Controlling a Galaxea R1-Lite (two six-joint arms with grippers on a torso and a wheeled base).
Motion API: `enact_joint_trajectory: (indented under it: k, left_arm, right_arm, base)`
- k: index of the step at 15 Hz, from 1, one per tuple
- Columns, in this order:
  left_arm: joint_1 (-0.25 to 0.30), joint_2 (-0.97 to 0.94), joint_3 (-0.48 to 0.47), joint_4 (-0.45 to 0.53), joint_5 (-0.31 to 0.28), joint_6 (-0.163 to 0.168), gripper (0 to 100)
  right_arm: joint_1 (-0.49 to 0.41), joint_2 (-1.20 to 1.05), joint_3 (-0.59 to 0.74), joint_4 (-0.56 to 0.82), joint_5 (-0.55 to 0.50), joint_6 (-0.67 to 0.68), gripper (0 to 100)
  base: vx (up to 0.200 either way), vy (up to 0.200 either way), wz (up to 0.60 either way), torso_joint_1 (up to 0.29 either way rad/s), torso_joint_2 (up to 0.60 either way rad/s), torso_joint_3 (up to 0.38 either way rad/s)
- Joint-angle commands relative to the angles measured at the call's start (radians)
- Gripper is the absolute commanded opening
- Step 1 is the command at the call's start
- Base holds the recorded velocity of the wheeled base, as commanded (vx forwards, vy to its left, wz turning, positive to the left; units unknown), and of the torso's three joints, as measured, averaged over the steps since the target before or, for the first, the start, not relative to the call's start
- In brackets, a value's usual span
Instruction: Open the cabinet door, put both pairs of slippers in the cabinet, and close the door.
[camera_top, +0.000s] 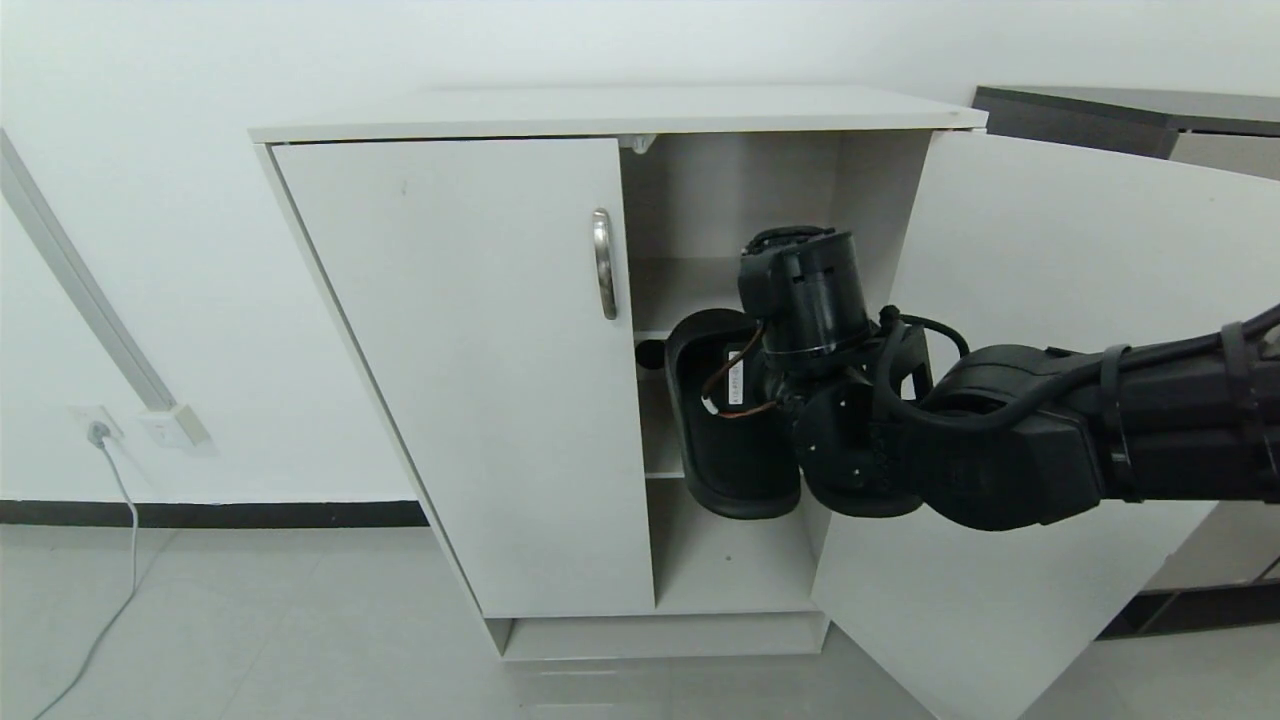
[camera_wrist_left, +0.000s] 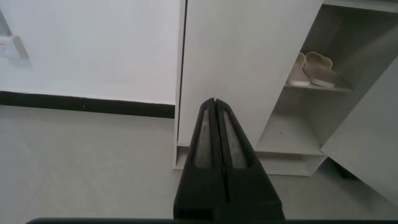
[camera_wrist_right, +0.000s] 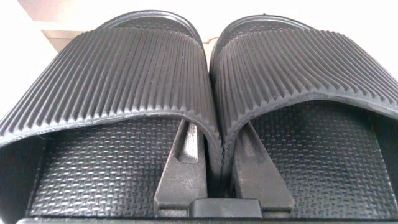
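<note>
The white cabinet (camera_top: 620, 105) stands with its left door (camera_top: 470, 370) shut and its right door (camera_top: 1040, 250) swung wide open. A pair of black slippers (camera_top: 725, 430) hangs soles-inward in the open right half, at the height of the middle shelves, held by my right arm. My right gripper (camera_wrist_right: 214, 168) is shut on the two adjoining side walls of the black slippers (camera_wrist_right: 130, 81), one finger inside each. A pair of white slippers (camera_wrist_left: 314, 68) rests on a cabinet shelf. My left gripper (camera_wrist_left: 215, 134) is shut and empty, low and in front of the shut door.
A metal handle (camera_top: 603, 264) sits on the shut door's inner edge. The open door stands close beside my right arm. A wall socket with a cable (camera_top: 97, 432) is at the left, grey furniture (camera_top: 1120, 115) at the right. Bare floor (camera_top: 300, 640) lies before the cabinet.
</note>
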Motion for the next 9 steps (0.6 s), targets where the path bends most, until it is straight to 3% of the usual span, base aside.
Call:
enact_joint_trajectory:
  k: [1, 9]
  left_arm:
    - [0.000, 0.000, 0.000, -0.002, 0.001, 0.000, 0]
    - [0.000, 0.000, 0.000, -0.002, 0.001, 0.000, 0]
  right_arm:
    - [0.001, 0.006, 0.003, -0.004, 0.000, 0.001, 0]
    - [-0.006, 0.010, 0.026, -0.022, 0.000, 0.002, 0]
  base:
    - [0.200, 0.000, 0.00, -0.007, 0.00, 0.007]
    - [0.200, 0.000, 0.00, 0.002, 0.00, 0.002]
